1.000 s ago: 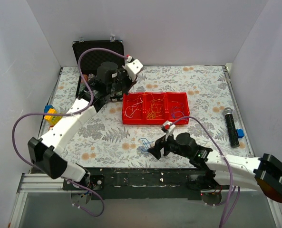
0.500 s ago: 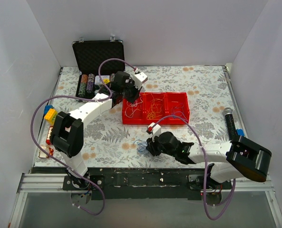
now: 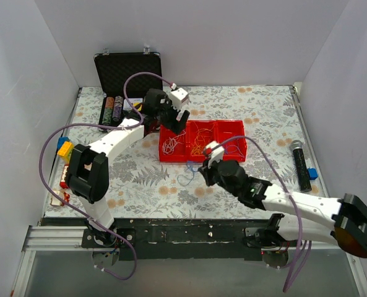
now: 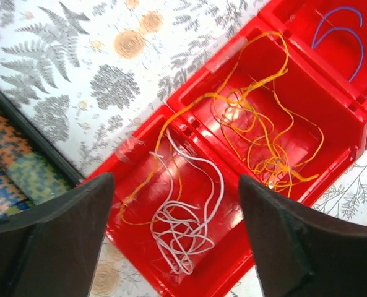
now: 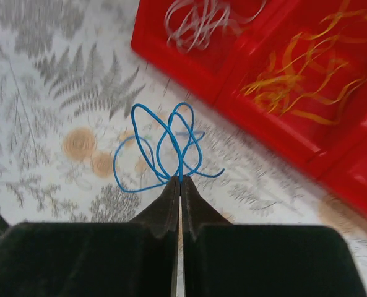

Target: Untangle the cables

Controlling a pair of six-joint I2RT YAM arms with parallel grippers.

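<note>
Item: cables (image 3: 197,143), thread-thin wires in blue, orange and white, partly sorted by colour.
Blue cable (image 5: 161,148): a fan of loose loops over the bench (image 5: 47,74), just outside the red tray (image 5: 189,68). The loops hang above the bench.
Right gripper (image 5: 180,180): clenched on the blue cable, pinching it where the loops converge.
Left gripper (image 4: 174,198): released, fingers spread wide above the tray's end compartment, nothing between them.
White cable (image 4: 186,235): a curled heap in that end compartment.
Orange cable (image 4: 257,133): sprawled in the middle compartment. One strand crosses the divider into the white cable's compartment.
Second blue strand (image 4: 339,28): in the far compartment, only partly in view.
Handling, as I judge it: close to weightless and limp, yet springy enough to keep its curls. Loops look likely to snag on each other and on the tray walls. Wire this thin could slip from the pads unless pinched squarely.
Where to take hold: the stray orange strand at the divider, clear of the white heap. The blue cable's present pinch point looks sound.
Also present: black case (image 3: 127,68) with chips (image 3: 114,105); microphone (image 3: 301,164).
Writing: none legible; no brand or label readable on tray, cables or either gripper.
</note>
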